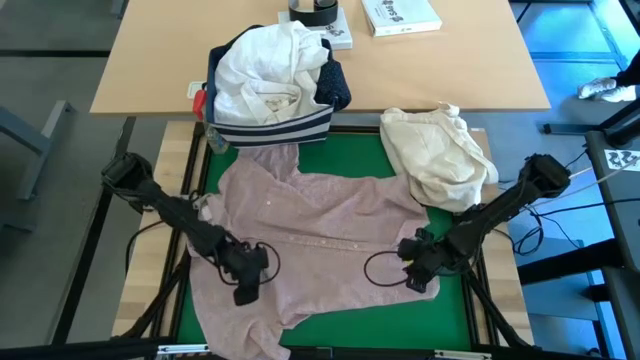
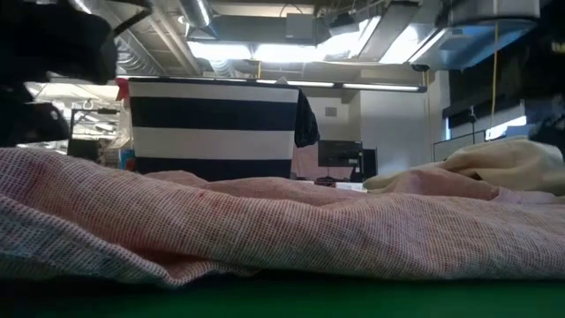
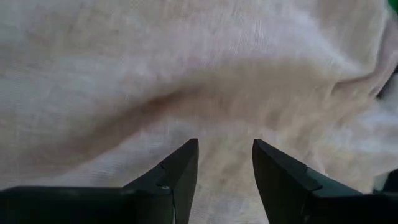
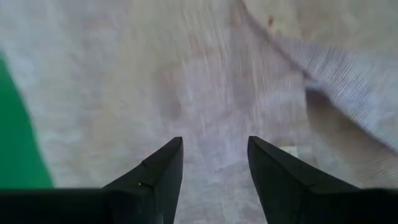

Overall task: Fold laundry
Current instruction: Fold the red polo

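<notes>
Lying spread under both parted jaws, the pale pink top [image 1: 320,235].

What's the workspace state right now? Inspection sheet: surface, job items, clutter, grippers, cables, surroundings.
Surface: green mat on a wooden table, mostly covered by cloth.
Job's things: pale pink top spread flat on the mat; white shirt heaped in the striped bin, with a bit of navy garment at the bin's edge.
Clutter: cream cloth bundle at the mat's far right corner.
Grippers: left gripper and right gripper both open, low over the pink top, holding nothing.
Cables: black cable loops attached to both grippers, over the pink top.
Surroundings: second table behind with a book and a dark object; a shoe at the high view's right edge.
</notes>
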